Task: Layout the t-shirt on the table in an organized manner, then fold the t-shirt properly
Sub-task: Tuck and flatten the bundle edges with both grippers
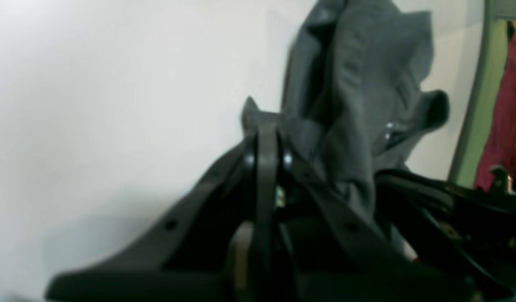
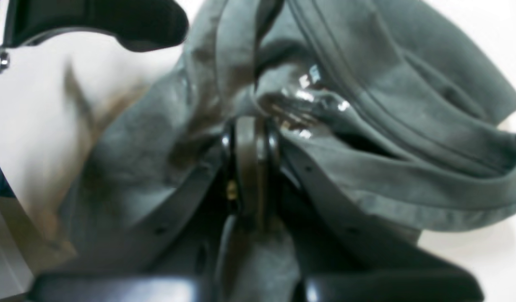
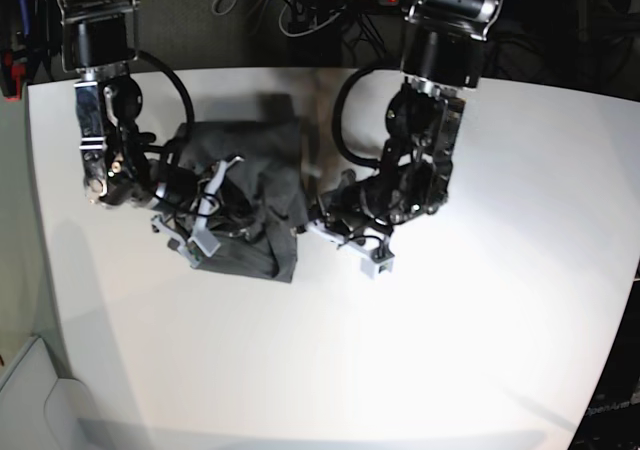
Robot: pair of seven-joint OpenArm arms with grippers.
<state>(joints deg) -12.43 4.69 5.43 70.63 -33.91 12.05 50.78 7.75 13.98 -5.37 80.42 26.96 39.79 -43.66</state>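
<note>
Near field, right wrist view: the right claw (image 2: 251, 126) is clenched on a gathered fold of the t-shirt (image 2: 367, 138), its jaws pressed together with cloth bunched to either side. The fabric is dark charcoal grey, soft and heavily creased; a stitched hem band runs diagonally across the upper right, and a small glossy patch sits just beyond the jaw tips.

Left wrist view: the left claw (image 1: 266, 138) is likewise clenched, nipping a small peak of the t-shirt (image 1: 350, 96). Beyond it the cloth rises in loose vertical folds over the white table (image 1: 94, 105).

Overhead, base view: the t-shirt (image 3: 255, 185) is held up by both claws in a compact, roughly rectangular bunch above the table (image 3: 400, 360), toward its left and far side. The right claw (image 3: 205, 225) is buried in the bunch's left part; the left claw (image 3: 312, 210) meets the bunch's right edge. Most of the table around the garment is bare.
</note>
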